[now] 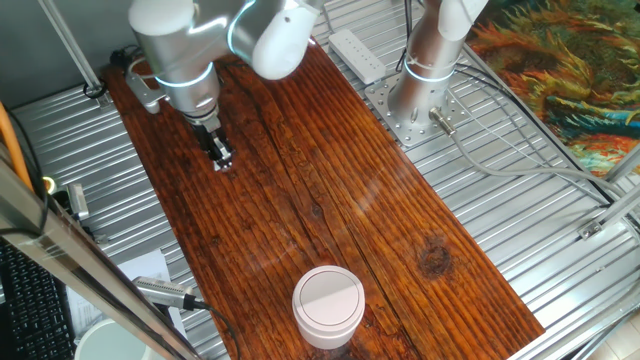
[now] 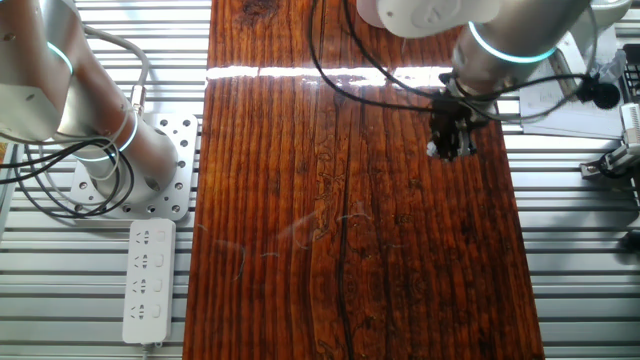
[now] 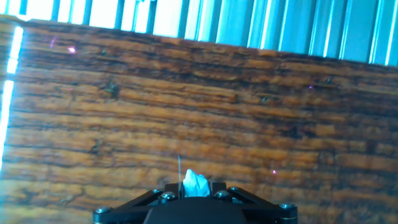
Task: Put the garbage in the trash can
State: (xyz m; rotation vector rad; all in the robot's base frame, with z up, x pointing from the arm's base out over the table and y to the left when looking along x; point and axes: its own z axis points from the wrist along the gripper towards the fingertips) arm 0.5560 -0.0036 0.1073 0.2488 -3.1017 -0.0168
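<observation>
The garbage point(image 3: 195, 183), a tiny white crumpled scrap, sits pinched between my black fingers at the bottom of the hand view. My gripper point(image 1: 222, 160) is shut on it, well above the wooden tabletop point(image 1: 330, 190) at its far left part. The other fixed view shows the gripper point(image 2: 445, 148) with a white speck point(image 2: 432, 150) at its tips. The trash can point(image 1: 328, 305), a white cylinder with a flat pale lid, stands near the table's front edge, well away from the gripper. It is out of the other two views.
My grey arm's base point(image 1: 425, 80) is bolted to a metal plate at the table's right side. A white power strip point(image 1: 357, 53) lies behind the table. Ribbed metal surfaces point(image 1: 520, 230) surround the wood.
</observation>
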